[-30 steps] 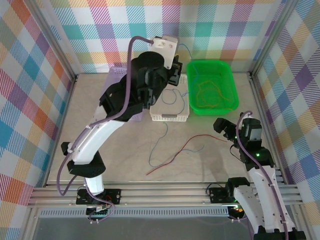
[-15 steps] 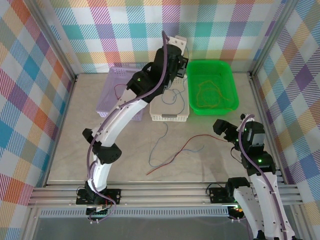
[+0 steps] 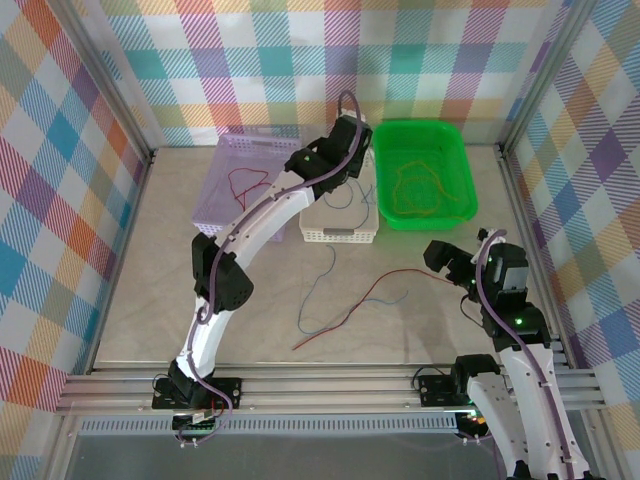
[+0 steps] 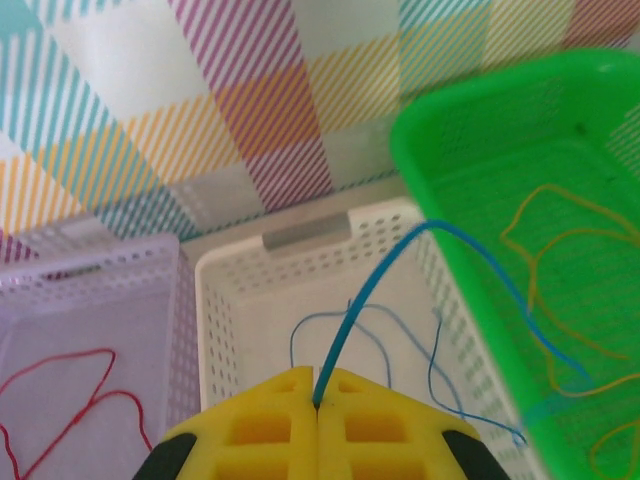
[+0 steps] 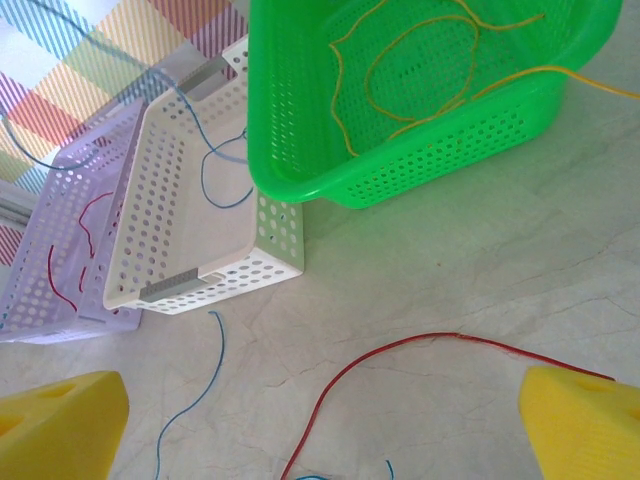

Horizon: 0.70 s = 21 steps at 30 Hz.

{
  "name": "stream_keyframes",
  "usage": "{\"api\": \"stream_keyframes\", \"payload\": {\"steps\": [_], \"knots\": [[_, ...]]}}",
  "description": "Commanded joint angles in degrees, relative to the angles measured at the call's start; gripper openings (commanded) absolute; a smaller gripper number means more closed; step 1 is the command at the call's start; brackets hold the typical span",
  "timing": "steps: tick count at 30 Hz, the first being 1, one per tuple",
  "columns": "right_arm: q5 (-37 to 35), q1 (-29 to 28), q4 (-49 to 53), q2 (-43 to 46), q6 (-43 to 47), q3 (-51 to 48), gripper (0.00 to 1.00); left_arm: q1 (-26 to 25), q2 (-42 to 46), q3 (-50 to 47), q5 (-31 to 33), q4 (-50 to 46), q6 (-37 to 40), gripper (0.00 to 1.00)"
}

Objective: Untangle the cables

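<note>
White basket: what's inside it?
Blue cable loops lie in the white basket; one strand rises into the shut left end effector. That end effector hides the basket's near part in the left wrist view.

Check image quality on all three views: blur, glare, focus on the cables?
Top external: even diffuse light, faint shadows on the table, no glare, cables thin but resolved. Left wrist: left gripper soft up close; the blue cable it pinches is crisp mid-span, smeared over the green basket. Right wrist: right gripper fingertips defocused; red cable and white basket sharp.

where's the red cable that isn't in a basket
Top view: the red cable lies on the table, nearer than the white basket, left of the right gripper.
</note>
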<state>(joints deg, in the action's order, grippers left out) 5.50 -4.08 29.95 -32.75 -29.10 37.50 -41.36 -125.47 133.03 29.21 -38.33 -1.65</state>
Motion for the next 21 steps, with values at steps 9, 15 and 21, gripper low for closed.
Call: {"api": "stream_keyframes", "payload": {"steps": [9, 15, 21], "knots": [[2.39, 0.40, -0.89, -0.81, 1.42, -0.99, 1.00, 1.89, 1.09, -16.34, -0.17, 8.15, -6.91, 0.00], [2.85, 0.39, -0.82, -1.39, 1.58, -0.94, 1.00, 2.51, -1.75, -17.63, -0.96, 6.65, -9.05, 0.00], [2.48, 0.40, -0.30, -1.61, 1.72, -0.76, 1.00, 3.46, -5.46, -14.27, -1.65, 3.27, -9.91, 0.00]]}}
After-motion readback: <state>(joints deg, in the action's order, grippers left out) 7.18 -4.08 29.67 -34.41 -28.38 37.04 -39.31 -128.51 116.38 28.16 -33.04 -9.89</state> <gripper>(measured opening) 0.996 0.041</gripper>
